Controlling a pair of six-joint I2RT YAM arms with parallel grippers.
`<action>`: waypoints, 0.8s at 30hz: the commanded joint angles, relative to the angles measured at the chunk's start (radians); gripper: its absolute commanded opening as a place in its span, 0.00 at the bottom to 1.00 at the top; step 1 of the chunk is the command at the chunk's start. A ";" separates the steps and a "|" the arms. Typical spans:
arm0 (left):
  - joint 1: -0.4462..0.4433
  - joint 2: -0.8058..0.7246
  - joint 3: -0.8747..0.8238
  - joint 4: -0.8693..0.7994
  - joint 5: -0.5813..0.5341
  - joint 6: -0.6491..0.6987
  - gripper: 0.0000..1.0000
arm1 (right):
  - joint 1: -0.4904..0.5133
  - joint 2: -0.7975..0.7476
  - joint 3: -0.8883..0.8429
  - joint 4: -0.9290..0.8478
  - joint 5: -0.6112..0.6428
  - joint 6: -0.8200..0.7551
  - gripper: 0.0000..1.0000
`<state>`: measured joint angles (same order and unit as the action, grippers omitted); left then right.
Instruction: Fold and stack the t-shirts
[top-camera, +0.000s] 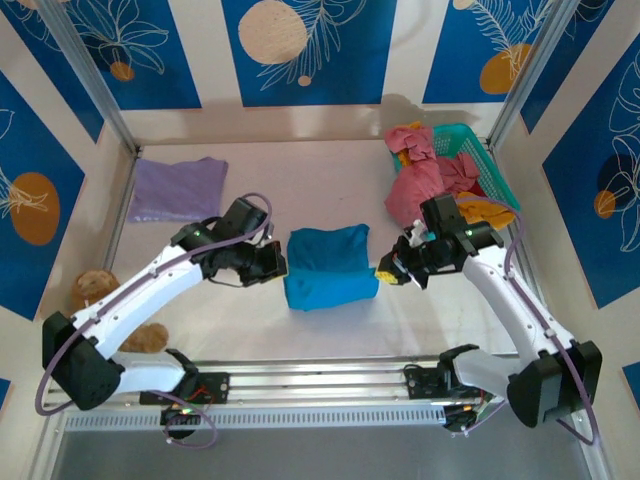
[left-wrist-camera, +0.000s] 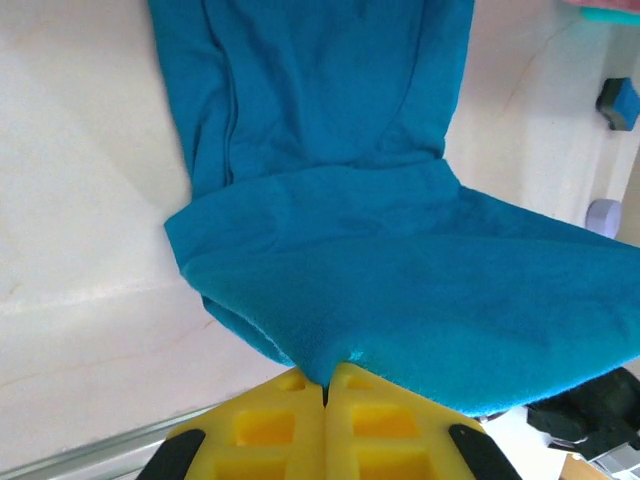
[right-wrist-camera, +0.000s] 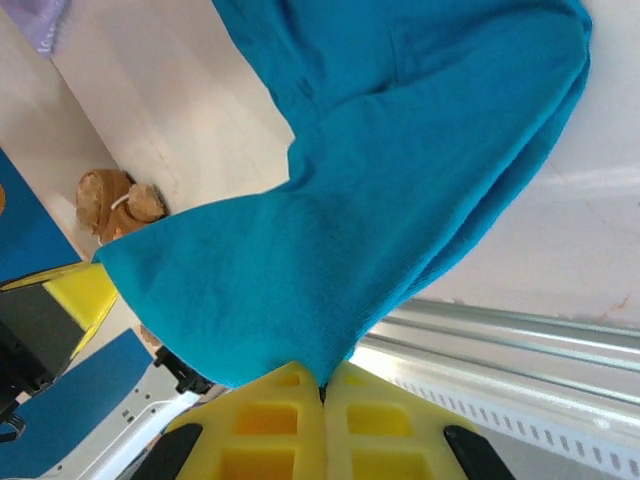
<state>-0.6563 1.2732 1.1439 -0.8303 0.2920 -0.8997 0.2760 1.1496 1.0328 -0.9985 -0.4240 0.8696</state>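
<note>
From above, the blue shirt (top-camera: 330, 266) lies folded in the middle of the table (top-camera: 300, 170). The left gripper (top-camera: 278, 262) is at its left edge and the right gripper (top-camera: 385, 272) is at its right edge. A purple shirt (top-camera: 177, 188) lies flat at the far left. A pink shirt (top-camera: 420, 185) spills out of the basket (top-camera: 480, 160) at the far right. An orange shirt (top-camera: 487, 210) is just beside it. A teddy (top-camera: 95, 288) sits at the front left corner of the table.

On the left wrist, the left gripper (left-wrist-camera: 326, 380) has its yellow fingers pressed together. They pinch the edge of the blue shirt (left-wrist-camera: 380, 250), which is pulled up into a point there.

On the right wrist, the right gripper (right-wrist-camera: 322, 385) is pressed together too. It pinches another part of the blue shirt (right-wrist-camera: 400, 180). The teddy (right-wrist-camera: 115, 200) shows far off behind the cloth.
</note>
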 joint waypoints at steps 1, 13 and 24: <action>0.051 0.032 0.066 -0.014 0.075 0.077 0.00 | -0.029 0.037 0.053 0.014 -0.043 -0.052 0.00; 0.192 0.233 0.188 -0.037 0.186 0.210 0.00 | -0.089 0.283 0.238 0.055 -0.041 -0.117 0.00; 0.314 0.533 0.431 -0.052 0.258 0.329 0.00 | -0.080 0.627 0.509 0.057 0.032 -0.180 0.00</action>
<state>-0.3611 1.7649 1.4971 -0.8417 0.5179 -0.6361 0.1886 1.7275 1.4639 -0.9276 -0.4118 0.7269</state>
